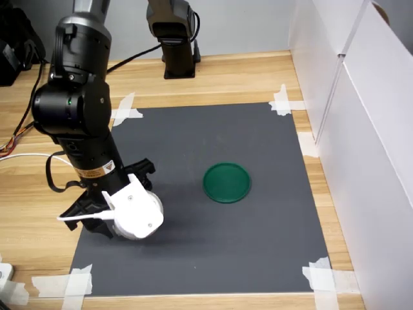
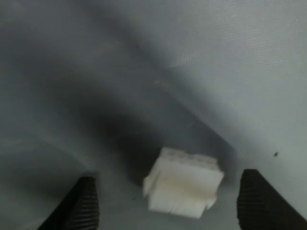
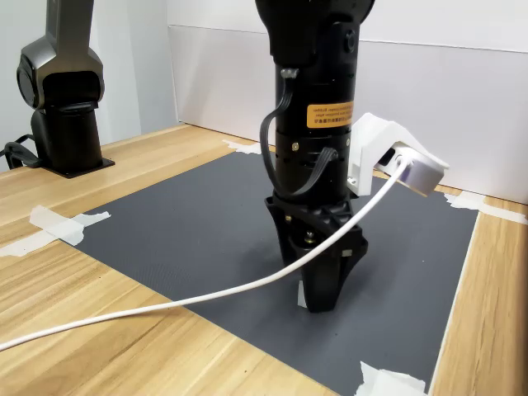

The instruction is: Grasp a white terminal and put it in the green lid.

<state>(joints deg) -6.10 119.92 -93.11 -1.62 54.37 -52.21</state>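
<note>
White terminal (image 2: 183, 188) lies on the dark mat (image 1: 258, 245) near its front-left corner in the first exterior view, between the spread fingers of the lowered gripper (image 2: 175, 203), untouched, well apart from the green lid (image 1: 227, 182).

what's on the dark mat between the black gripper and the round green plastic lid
Nothing: in the first exterior view, only bare dark mat separates the gripper from the green lid.
</note>
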